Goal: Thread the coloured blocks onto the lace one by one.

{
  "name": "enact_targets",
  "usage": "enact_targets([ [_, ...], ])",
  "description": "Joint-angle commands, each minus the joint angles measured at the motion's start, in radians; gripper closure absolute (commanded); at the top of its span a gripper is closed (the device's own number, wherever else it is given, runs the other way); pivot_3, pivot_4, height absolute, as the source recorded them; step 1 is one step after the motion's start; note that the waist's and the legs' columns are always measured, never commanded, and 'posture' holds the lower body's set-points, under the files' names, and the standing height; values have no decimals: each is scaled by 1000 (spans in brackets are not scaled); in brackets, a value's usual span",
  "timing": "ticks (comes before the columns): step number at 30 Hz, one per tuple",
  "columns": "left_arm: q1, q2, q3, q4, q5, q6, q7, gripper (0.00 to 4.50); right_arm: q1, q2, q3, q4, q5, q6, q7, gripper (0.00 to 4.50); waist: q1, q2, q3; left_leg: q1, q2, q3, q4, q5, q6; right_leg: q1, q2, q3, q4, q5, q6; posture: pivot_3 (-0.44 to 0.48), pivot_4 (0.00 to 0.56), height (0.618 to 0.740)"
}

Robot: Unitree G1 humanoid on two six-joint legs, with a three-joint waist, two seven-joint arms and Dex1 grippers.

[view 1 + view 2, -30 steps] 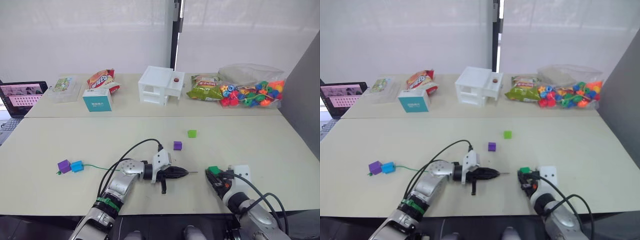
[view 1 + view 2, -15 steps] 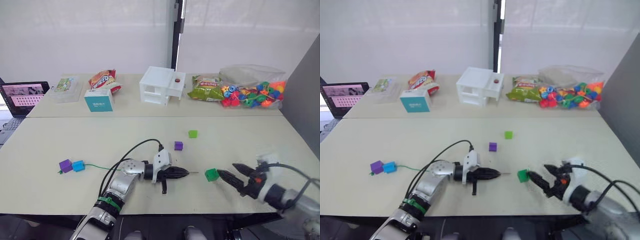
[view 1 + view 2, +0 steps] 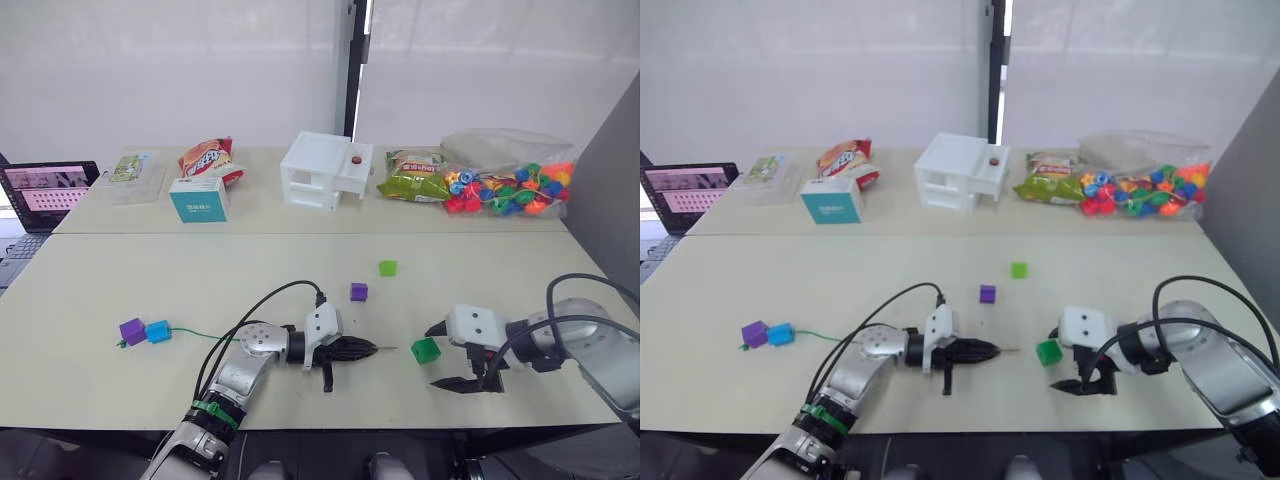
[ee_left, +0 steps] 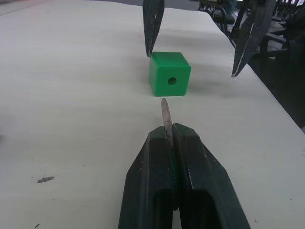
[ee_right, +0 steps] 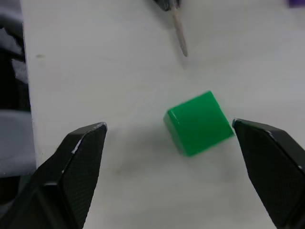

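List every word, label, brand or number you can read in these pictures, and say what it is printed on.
No text can be read here.
Teal box: white print, too small to read.
Red snack bag: lettering, blurred.
Green snack bag: print, blurred.
Laptop screen: content too small to read.

I see the dark green block (image 3: 425, 349) loose near the table's (image 3: 100, 290) front edge; purple (image 3: 131, 331) and blue (image 3: 157, 331) cubes strung on the lace (image 3: 200, 335); purple (image 3: 358, 291) and light green (image 3: 387, 268) cubes mid-table
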Motion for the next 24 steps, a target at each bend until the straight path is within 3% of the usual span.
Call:
enact_targets([
  [1, 3, 3, 0, -26, 9, -7, 11, 4500, -96, 28, 72, 102, -121, -140, 52, 51, -1, 0, 0, 0, 0, 0, 0, 0, 0, 0, 0, 0, 0, 0, 0, 0, 150, 740],
  [7, 11, 5, -3, -38, 14, -6, 17, 4500, -166, 85, 133, 209, -212, -223, 90, 51, 0, 0, 0, 0, 0, 0, 0, 0, 0, 0, 0, 0, 0, 0, 0, 0, 150, 740],
  [14, 5, -5, -4, -23, 28, -25, 22, 4500, -186, 117, 119, 209, -210, -159, 129, 2248, 0, 0, 0, 0, 0, 0, 0, 0, -1, 0, 0, 0, 0, 0, 0, 0, 150, 740],
  [17, 1, -8, -4, -17, 34, -36, 24, 4500, -180, 131, 97, 170, -177, -41, 120, 3269, 0, 0, 0, 0, 0, 0, 0, 0, -1, 0, 0, 0, 0, 0, 0, 0, 150, 740],
  [24, -3, -13, -8, -10, 34, -44, 22, 4500, -173, 189, 86, 54, -136, 231, 59, 3309, 0, 0, 0, 0, 0, 0, 0, 0, -1, 0, 0, 0, 1, 0, 0, 0, 150, 740],
])
